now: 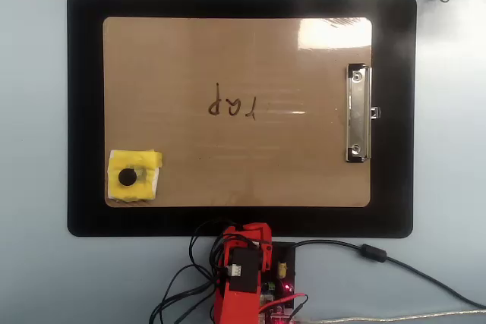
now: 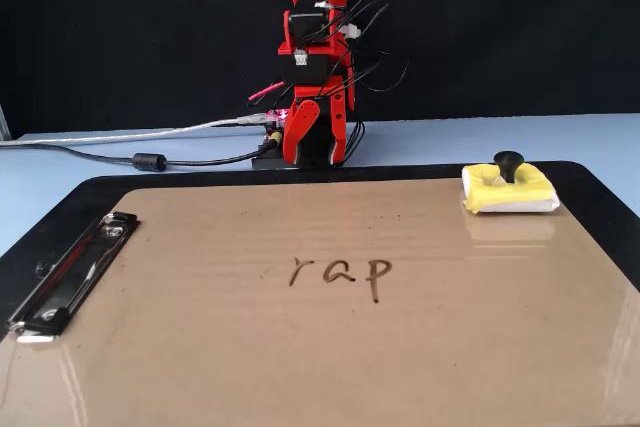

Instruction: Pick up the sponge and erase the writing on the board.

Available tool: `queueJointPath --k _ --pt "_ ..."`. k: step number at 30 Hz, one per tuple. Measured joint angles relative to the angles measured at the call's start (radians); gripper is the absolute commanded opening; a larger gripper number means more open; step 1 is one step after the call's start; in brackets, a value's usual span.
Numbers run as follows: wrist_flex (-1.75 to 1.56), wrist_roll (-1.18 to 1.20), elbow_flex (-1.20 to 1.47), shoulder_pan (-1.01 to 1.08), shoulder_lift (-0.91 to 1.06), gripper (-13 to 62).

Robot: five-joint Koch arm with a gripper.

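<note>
In the fixed view, nearest the camera lay the board (image 2: 300, 367), a glossy tan clipboard resting on a black mat (image 2: 600, 197), its metal clip (image 2: 70, 272) at the left edge. The writing (image 2: 340, 272), reading "rap" in thin dark strokes, sat near the board's middle. Farther back, at the board's far right corner, the sponge (image 2: 508, 190) rested flat, yellow over white, with its black knob (image 2: 509, 164) upright. Beyond the mat, on the pale blue bench (image 2: 120, 177), the red arm (image 2: 318, 67) stood folded up, well apart from the sponge. Its gripper (image 2: 322, 132) pointed down, touching nothing; whether it was open or closed could not be told. The overhead view showed the sponge (image 1: 134, 177) at the board's (image 1: 228, 58) lower left corner.
</note>
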Motion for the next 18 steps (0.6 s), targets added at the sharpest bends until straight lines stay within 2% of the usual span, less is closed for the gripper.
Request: queueJointPath --k 4,18 --pt "-0.245 0.009 0.063 -0.245 0.006 34.3" --pt "-0.261 0.009 0.063 -0.256 0.006 33.7"
